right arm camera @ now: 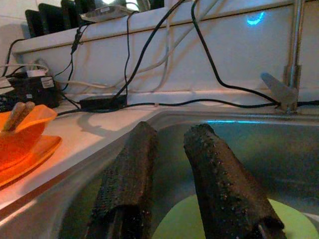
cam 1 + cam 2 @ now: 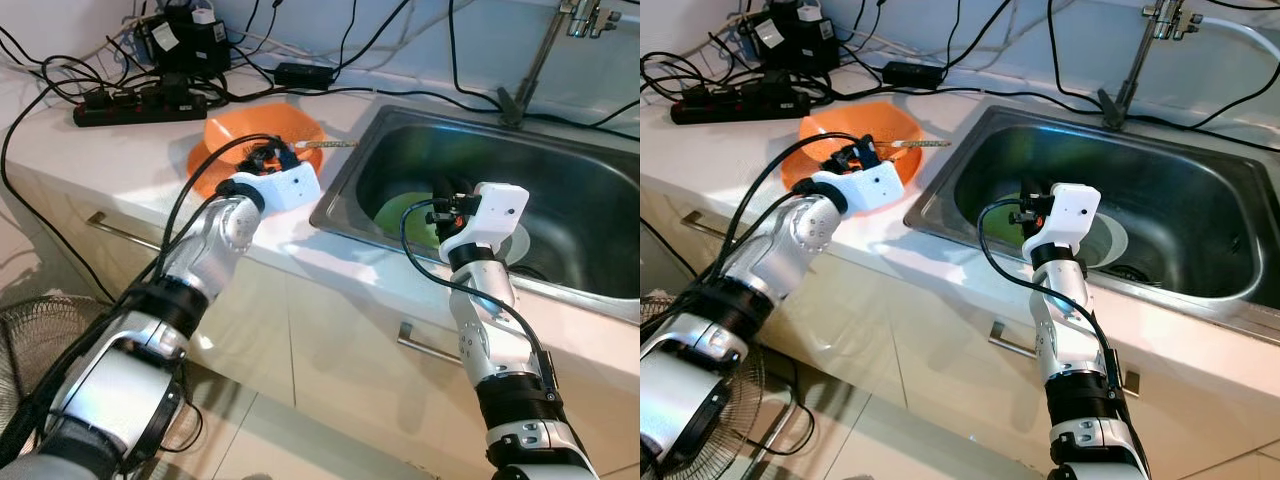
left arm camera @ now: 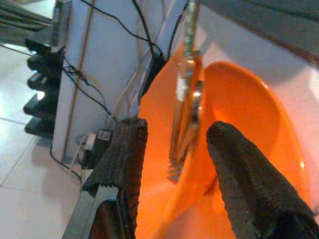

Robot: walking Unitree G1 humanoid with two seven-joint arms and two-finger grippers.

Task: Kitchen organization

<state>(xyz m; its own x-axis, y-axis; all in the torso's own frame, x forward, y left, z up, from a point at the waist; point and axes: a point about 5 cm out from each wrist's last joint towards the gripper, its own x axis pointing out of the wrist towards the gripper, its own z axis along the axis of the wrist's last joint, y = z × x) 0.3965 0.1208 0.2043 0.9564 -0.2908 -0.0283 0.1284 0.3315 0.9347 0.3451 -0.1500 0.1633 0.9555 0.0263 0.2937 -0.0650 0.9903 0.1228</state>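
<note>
One orange bowl sits on the counter at ten o'clock from the sink, a utensil leaning on its rim. The left gripper hovers with jaws wide around that rim; the right gripper hangs over a green plate, jaws narrowly parted and holding nothing. No writing is legible.

You will find no text you can read here; the white labels on the black adapter are too small. The power strip bears no legible marks either.
</note>
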